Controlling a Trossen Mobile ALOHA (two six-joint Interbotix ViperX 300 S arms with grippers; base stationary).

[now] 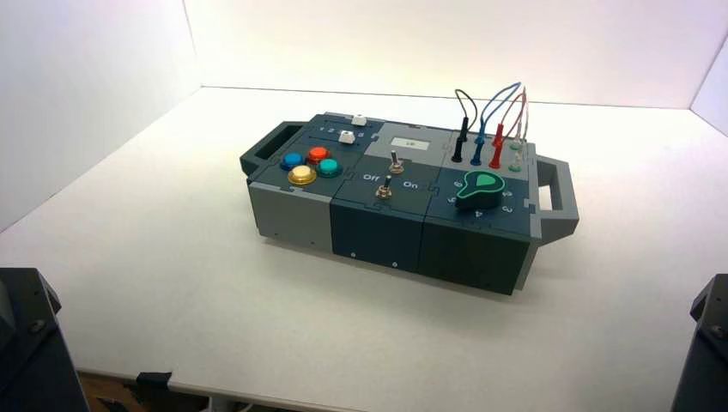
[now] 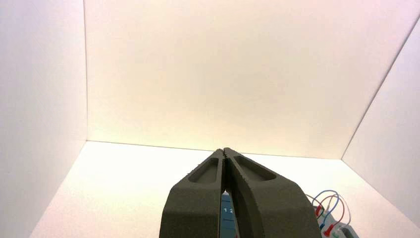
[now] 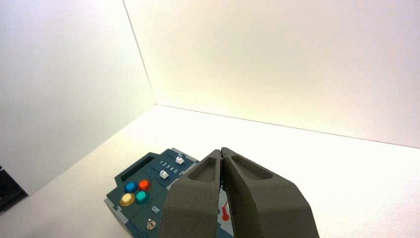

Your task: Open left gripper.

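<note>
My left gripper (image 2: 224, 150) is shut and empty, its fingertips touching, held above the table and well short of the box. In the high view the left arm's dark base (image 1: 30, 343) shows at the lower left corner. My right gripper (image 3: 221, 150) is also shut and empty, parked above the table on the box's near right; its base (image 1: 706, 348) shows at the lower right corner. The grey and dark blue box (image 1: 403, 225) stands in the middle of the table, turned a little.
The box bears several coloured buttons (image 1: 309, 166), two white sliders (image 1: 353, 129), two toggle switches (image 1: 388, 176) marked Off and On, a green knob (image 1: 479, 189) and plugged wires (image 1: 489, 129). It has handles on both ends (image 1: 558, 193). White walls ring the table.
</note>
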